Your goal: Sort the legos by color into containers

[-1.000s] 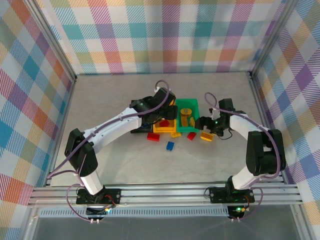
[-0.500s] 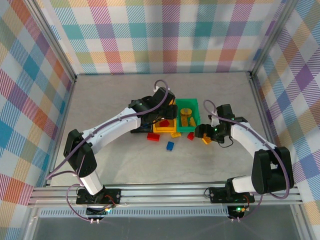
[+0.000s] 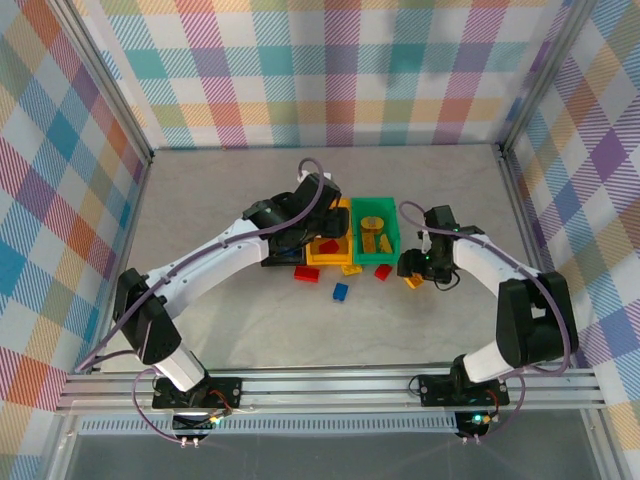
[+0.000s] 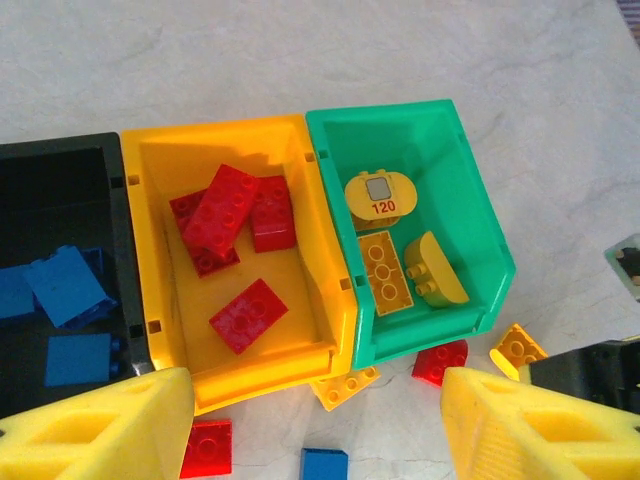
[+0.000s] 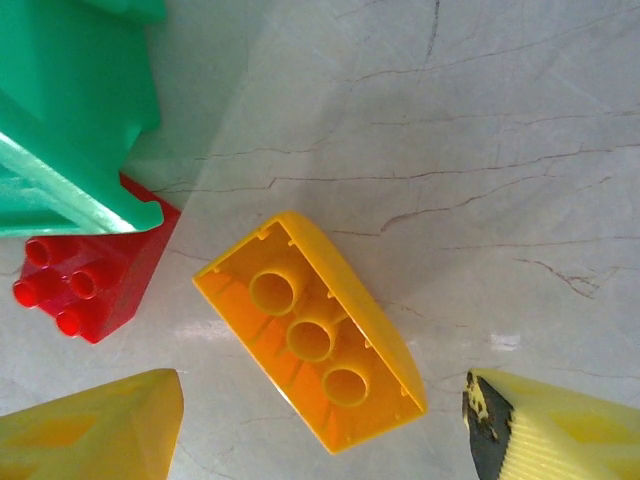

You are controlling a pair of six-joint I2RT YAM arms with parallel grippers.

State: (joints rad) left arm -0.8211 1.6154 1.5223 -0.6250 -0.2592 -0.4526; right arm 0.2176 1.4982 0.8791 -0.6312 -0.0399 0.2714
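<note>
- Bases of both arms sit at the near edge of the tabletop (image 3: 260, 320). The left arm stretches out long and diagonal toward the middle, while the right arm bends at the elbow and hooks back inward.
- right gripper (image 5: 322, 400) is down low over a loose yellow-orange lego (image 5: 312, 345) that's flipped studs-down, hollow tubes showing. Its fingers (image 5: 95, 425) are released, one on each side with a gap both ways, so no grip on it. A red lego (image 5: 90, 280) sits tucked against the corner of the green bin (image 5: 70, 110).
- left gripper (image 4: 318, 400) hovers over the bins' near edge, fingers (image 4: 95, 430) spread and holding nothing, with a blue lego (image 4: 325, 465) on the tabletop underneath.
- Bins are pushed together in a row: black bin (image 4: 60, 170) with blue legos, yellow bin (image 4: 215, 140) with red ones, green bin with three yellow-orange pieces.
</note>
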